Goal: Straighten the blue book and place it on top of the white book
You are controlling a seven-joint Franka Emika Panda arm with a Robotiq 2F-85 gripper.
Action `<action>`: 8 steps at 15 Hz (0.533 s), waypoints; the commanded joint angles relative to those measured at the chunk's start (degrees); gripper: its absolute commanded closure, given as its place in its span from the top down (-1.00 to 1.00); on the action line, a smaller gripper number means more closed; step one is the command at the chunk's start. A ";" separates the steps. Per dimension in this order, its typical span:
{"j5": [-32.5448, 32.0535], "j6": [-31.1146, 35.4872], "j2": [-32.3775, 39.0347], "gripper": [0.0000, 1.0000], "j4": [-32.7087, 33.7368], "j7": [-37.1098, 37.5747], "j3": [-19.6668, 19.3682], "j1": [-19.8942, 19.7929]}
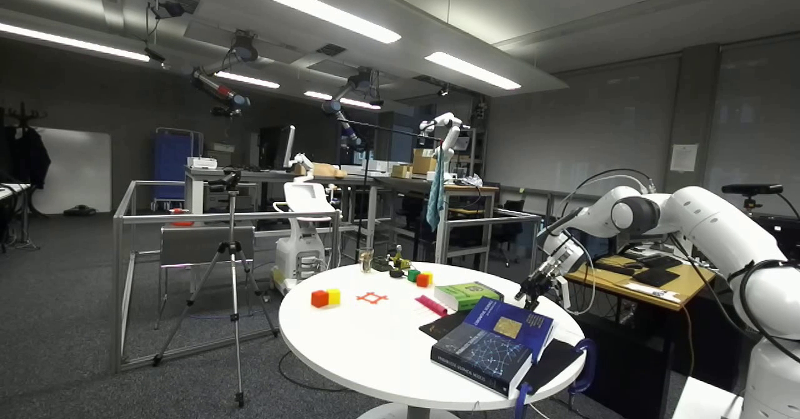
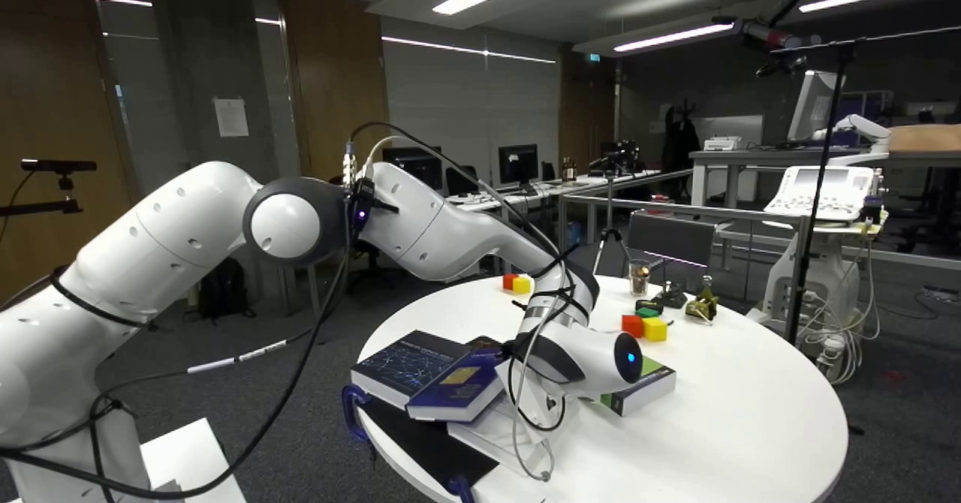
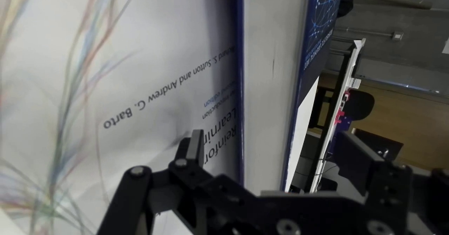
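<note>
The blue book (image 1: 531,328), with a yellowish patch on its cover, lies askew and tilted against the dark book in both exterior views. Beside and partly under it is the white book (image 2: 492,434), mostly hidden in an exterior view by the blue one. In the wrist view the white book's cover (image 3: 140,45) fills the left side, and the blue book's pale page edge (image 3: 270,87) runs upright in the middle. My gripper (image 3: 275,143) is open, its fingers on either side of that edge with gaps visible. One finger (image 3: 196,145) is over the white cover.
The dark book (image 1: 481,353) lies at the near table edge on a black mat (image 2: 428,435). A green book (image 1: 462,294) and pink object (image 1: 434,306) are behind. Blue clamps (image 1: 585,369) grip the table rim. Coloured cubes (image 2: 643,328) and a cup (image 2: 639,278) stand farther off.
</note>
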 commanded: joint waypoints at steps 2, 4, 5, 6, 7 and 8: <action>-3.50 -0.12 0.60 1.00 1.94 0.46 0.38 0.13; -3.62 0.03 0.63 1.00 1.87 0.38 0.89 -0.09; -3.26 0.27 0.63 1.00 1.73 0.25 1.15 -0.17; -2.29 0.48 0.61 1.00 1.53 0.05 1.62 -0.42; -1.82 0.62 0.60 1.00 1.46 0.05 1.87 -0.48; -1.49 0.48 0.62 1.00 1.46 0.20 2.09 -0.52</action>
